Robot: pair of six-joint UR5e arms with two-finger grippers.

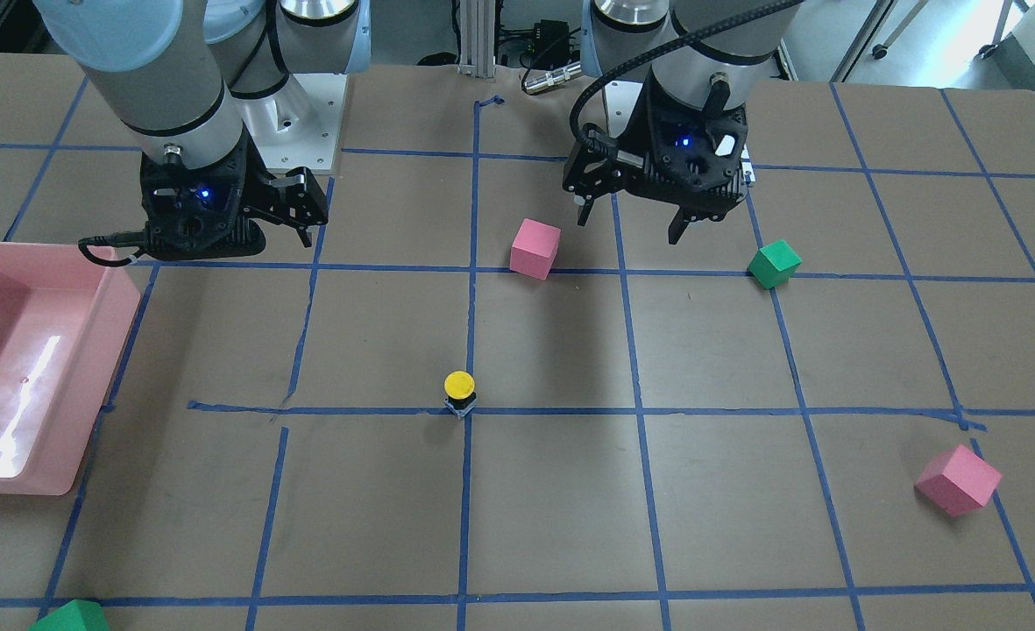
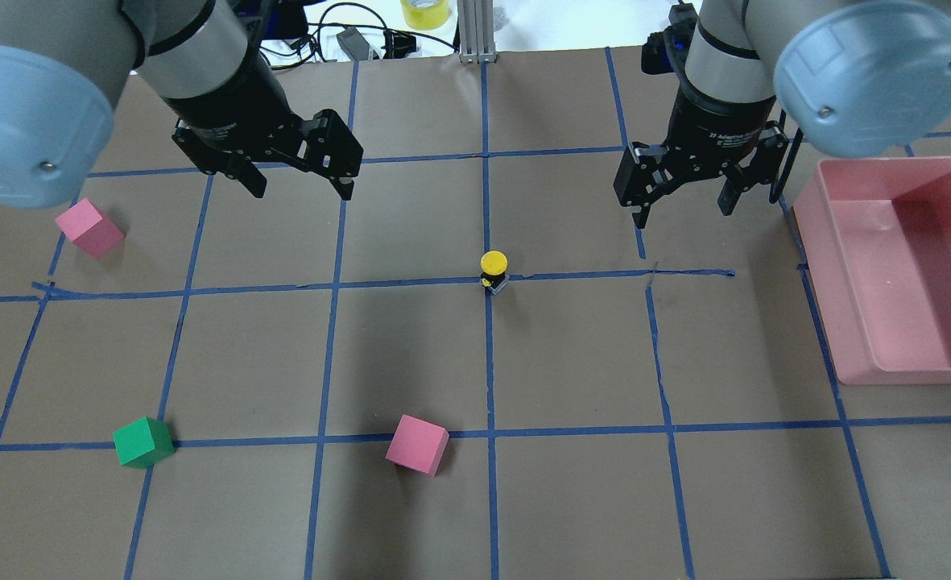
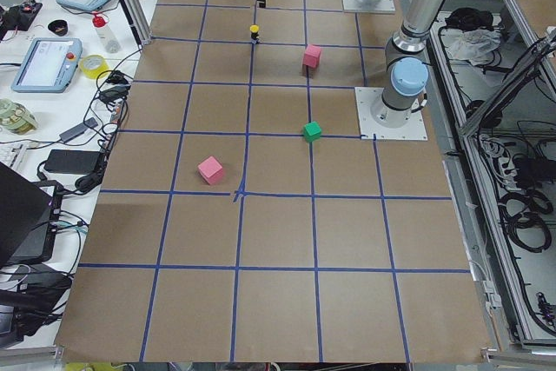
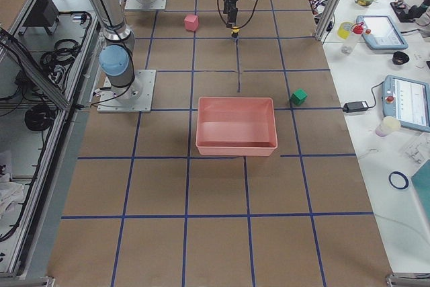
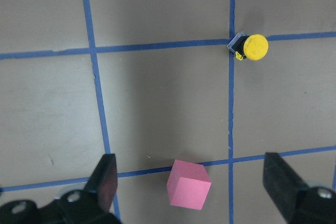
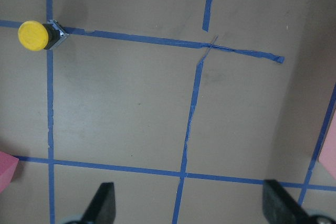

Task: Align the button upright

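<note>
Button [image 2: 494,270] stands cap-up where blue tape lines [image 2: 411,283] cross mid-bench [image 2: 572,362], well apart from both arms. Left gripper [image 2: 302,189] and right gripper [image 2: 684,211] hang wide open, holding nothing.

Risk: small base under a broad cap, so a finger brushing it would topple it.

White print [image 2: 721,133] above the right gripper possibly reads "Adaptive"; too small to confirm.
</note>
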